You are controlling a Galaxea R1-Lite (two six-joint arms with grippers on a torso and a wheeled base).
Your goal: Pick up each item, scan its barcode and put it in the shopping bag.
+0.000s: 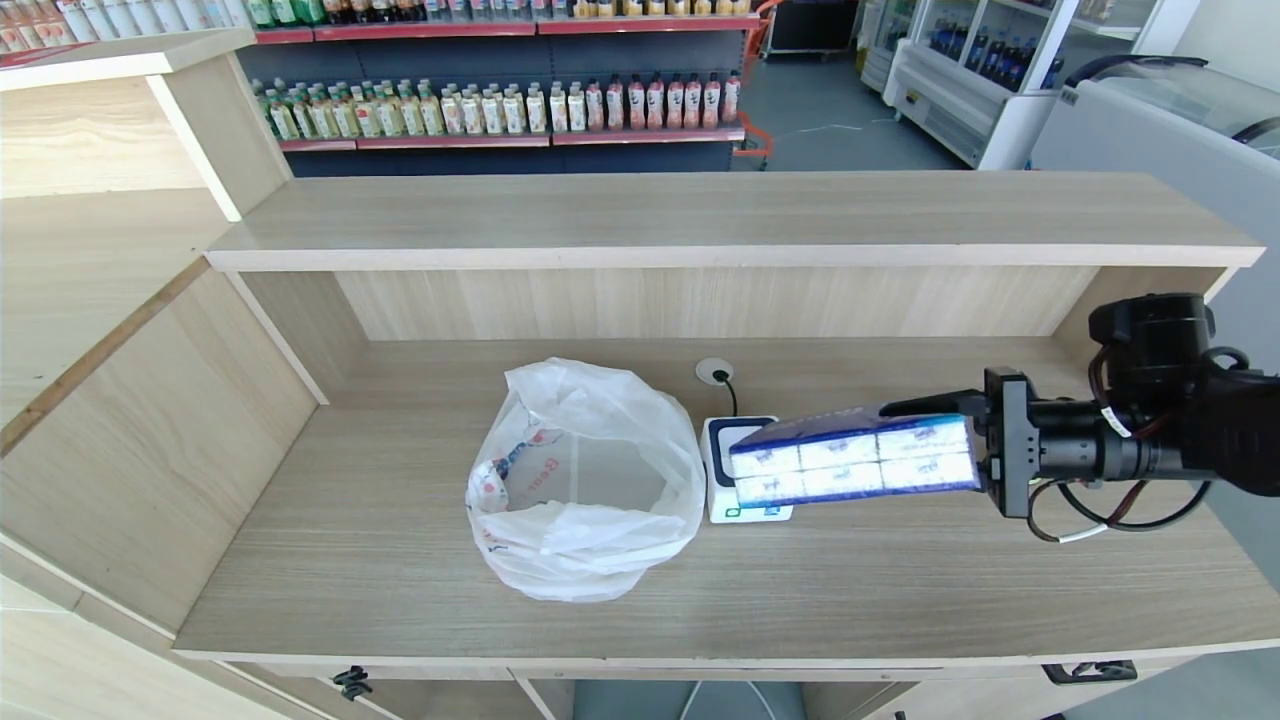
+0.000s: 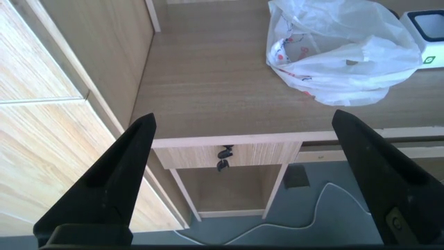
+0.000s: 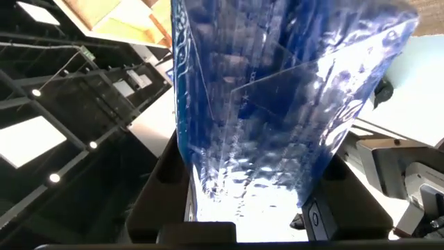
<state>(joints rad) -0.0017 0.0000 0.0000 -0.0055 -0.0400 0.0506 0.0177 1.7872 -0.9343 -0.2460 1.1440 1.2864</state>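
Note:
My right gripper [image 1: 965,442] is shut on a blue and white pack of tissues [image 1: 853,460], holding it level above the counter. The pack's far end hangs over the white barcode scanner [image 1: 722,470], which stands just right of the open white plastic shopping bag [image 1: 580,480]. Up close, the right wrist view has the blue wrapped pack [image 3: 270,104] clamped between the dark fingers [image 3: 163,180]. My left gripper [image 2: 243,180] is open and holds nothing, hovering off the counter's front edge above a drawer; the bag [image 2: 347,52] lies ahead of it.
The wooden counter [image 1: 400,590] has a raised shelf at the back and a side wall on the left. A cable port [image 1: 714,372] sits behind the scanner. Store shelves with bottles and freezers stand beyond the counter.

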